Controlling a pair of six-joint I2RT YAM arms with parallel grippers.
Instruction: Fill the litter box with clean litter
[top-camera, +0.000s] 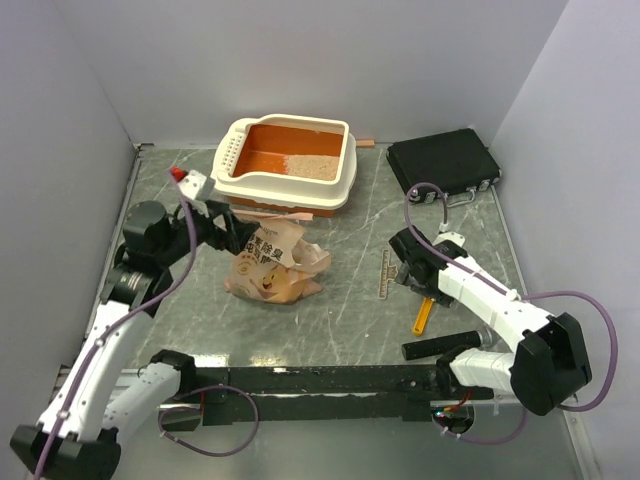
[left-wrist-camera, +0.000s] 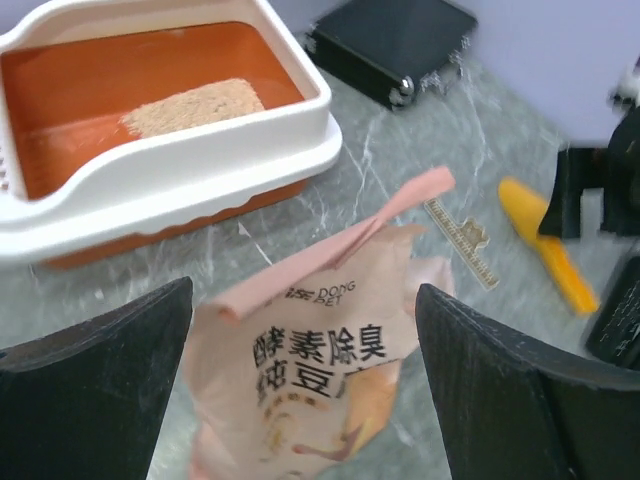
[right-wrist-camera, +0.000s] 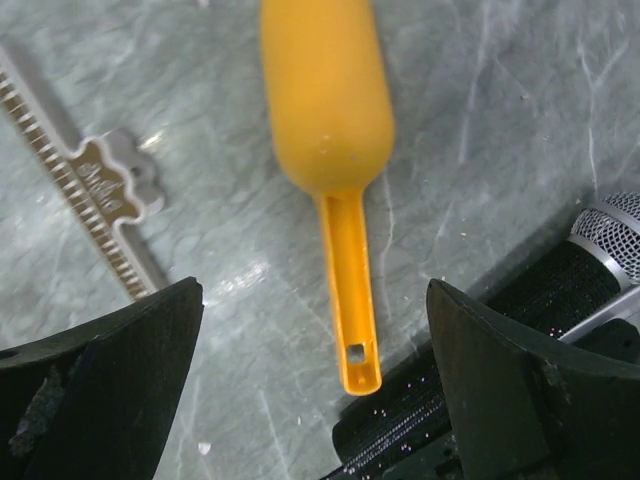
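The litter box (top-camera: 232, 150), orange with a cream rim, stands at the back centre. A patch of beige clean litter (top-camera: 315, 167) lies in its right part, also seen in the left wrist view (left-wrist-camera: 195, 107) inside the box (left-wrist-camera: 200, 170). The crumpled tan litter bag (top-camera: 270, 265) stands on the table just in front of the box. My left gripper (top-camera: 232, 232) hovers over the bag's top, open, with the bag (left-wrist-camera: 320, 370) beyond its spread fingertips and not pinched (left-wrist-camera: 303, 300). My right gripper (top-camera: 408, 272) is open and empty above the scoop's handle (right-wrist-camera: 313, 290).
An orange-yellow scoop (top-camera: 424, 315) (right-wrist-camera: 330, 100) lies at the right. A toothed metal strip (top-camera: 385, 272) (right-wrist-camera: 90, 170) lies left of it. A black flat case (top-camera: 445, 160) sits at the back right. Grey walls close in the left, back and right.
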